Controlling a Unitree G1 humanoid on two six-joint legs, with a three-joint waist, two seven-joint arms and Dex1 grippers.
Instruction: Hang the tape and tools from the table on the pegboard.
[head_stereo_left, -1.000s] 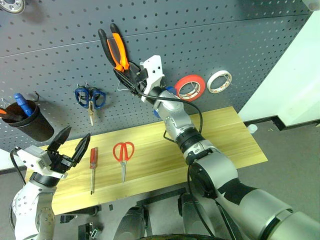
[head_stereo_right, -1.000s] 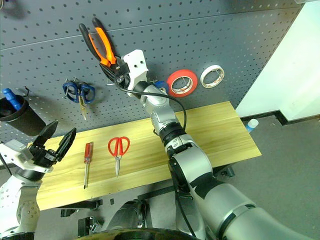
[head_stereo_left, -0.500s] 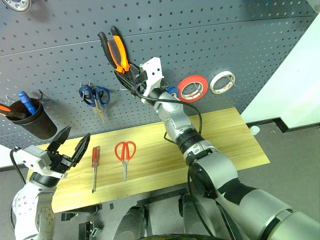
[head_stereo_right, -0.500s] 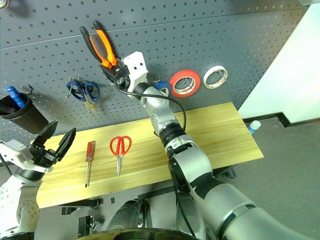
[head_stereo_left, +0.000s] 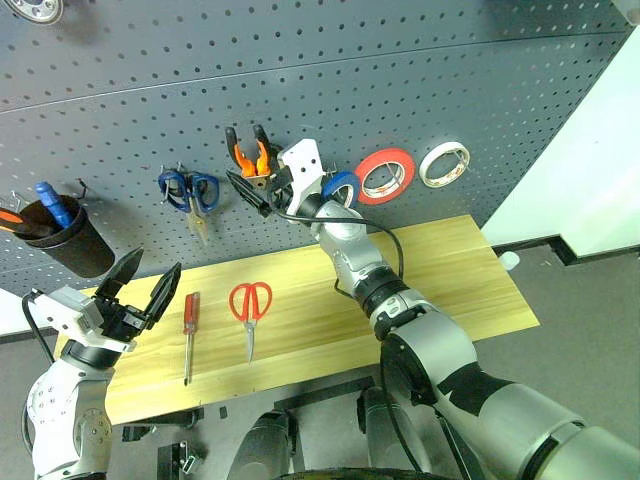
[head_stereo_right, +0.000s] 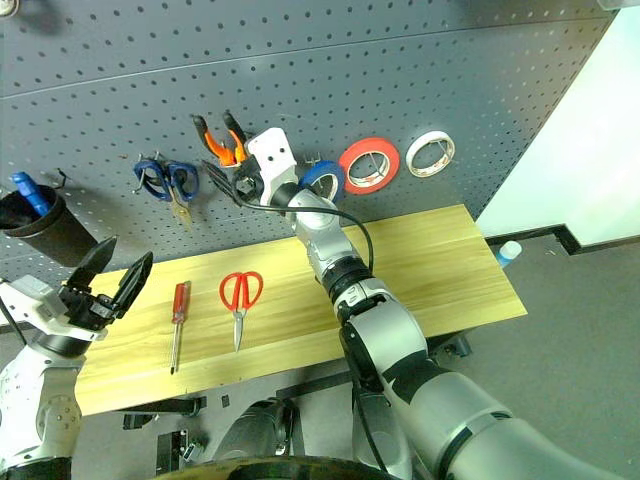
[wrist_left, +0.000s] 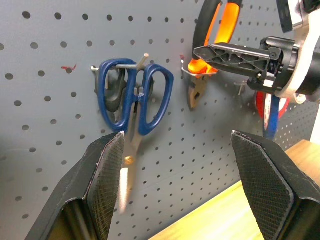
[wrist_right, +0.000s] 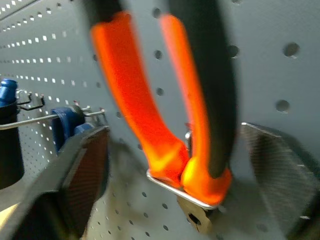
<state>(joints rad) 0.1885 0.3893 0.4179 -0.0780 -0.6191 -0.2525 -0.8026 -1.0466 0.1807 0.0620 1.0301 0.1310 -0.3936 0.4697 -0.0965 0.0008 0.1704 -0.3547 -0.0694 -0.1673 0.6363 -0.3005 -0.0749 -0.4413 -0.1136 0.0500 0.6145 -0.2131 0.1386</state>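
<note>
A workshop corner. A dark grey pegboard (head_stereo_left: 420, 60) carries hooks with pliers (head_stereo_left: 249, 158), scissors and tape rolls. Below stands a light wooden desk (head_stereo_left: 440, 270).

Blue scissors (head_stereo_left: 188, 190); red roll (head_stereo_left: 385, 175); white roll (head_stereo_left: 443, 163)

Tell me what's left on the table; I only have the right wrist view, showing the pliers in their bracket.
Observer: Two tools lie on the table: the red-handled scissors and the screwdriver.
Operator: Is the blue tape up?
Observer: Yes, the blue tape hangs on the pegboard, beside the red-orange roll.
Operator: And the left gripper?
Observer: The left gripper hovers near the table's left end, jaws open, empty.
</note>
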